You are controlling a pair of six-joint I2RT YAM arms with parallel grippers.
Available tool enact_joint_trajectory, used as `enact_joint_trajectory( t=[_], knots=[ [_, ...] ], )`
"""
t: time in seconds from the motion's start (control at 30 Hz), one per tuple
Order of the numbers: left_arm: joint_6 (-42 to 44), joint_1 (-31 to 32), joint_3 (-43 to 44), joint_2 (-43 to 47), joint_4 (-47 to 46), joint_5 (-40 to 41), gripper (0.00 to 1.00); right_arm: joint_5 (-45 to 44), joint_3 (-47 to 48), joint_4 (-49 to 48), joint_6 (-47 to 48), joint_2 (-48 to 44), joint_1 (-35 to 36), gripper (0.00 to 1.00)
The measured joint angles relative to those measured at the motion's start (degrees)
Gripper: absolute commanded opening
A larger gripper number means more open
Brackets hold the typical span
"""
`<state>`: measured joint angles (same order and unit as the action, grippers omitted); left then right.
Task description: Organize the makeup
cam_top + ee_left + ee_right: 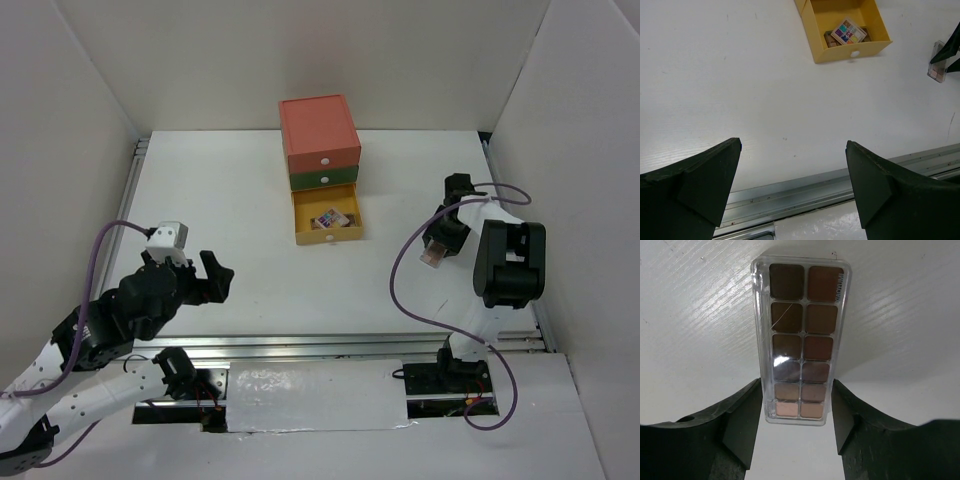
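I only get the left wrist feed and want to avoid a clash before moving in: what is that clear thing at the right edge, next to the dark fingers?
Observer: A clear brown eyeshadow palette, with its shades in two columns. The right gripper has a finger close against each long edge near one end. It is clamped.
Operator: And the box above the yellow drawer, which my view cuts off?
Observer: In the top view a green drawer and a red drawer are stacked above it, both shut. Only the yellow drawer is pulled out.
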<state>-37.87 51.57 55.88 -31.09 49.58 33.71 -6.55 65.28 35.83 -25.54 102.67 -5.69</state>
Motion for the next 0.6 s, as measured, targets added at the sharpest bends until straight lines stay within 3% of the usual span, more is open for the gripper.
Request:
enact_joint_trajectory(
  t=[0.17, 0.27, 0.3, 0.6],
  knots=[
    [0.07, 0.0, 0.0, -0.04, -0.28, -0.28, 0.99, 2.08, 0.09, -0.17, 1.11, 0.04, -0.55, 0.35],
    [0.13, 0.0, 0.0, -0.04, -0.31, -0.57, 0.99, 3.19, 0.11, -0.26, 1.62, 0.04, -0.59, 0.37],
    [0.13, 0.0, 0.0, -0.04, -0.31, -0.59, 0.99, 3.45, 0.17, -0.24, 1.7, 0.09, -0.59, 0.32],
    [0.17, 0.0, 0.0, -0.17, -0.35, -1.05, 0.99, 5.64, -0.09, -0.83, 1.62, -1.38, -0.04, 0.28]
  ],
)
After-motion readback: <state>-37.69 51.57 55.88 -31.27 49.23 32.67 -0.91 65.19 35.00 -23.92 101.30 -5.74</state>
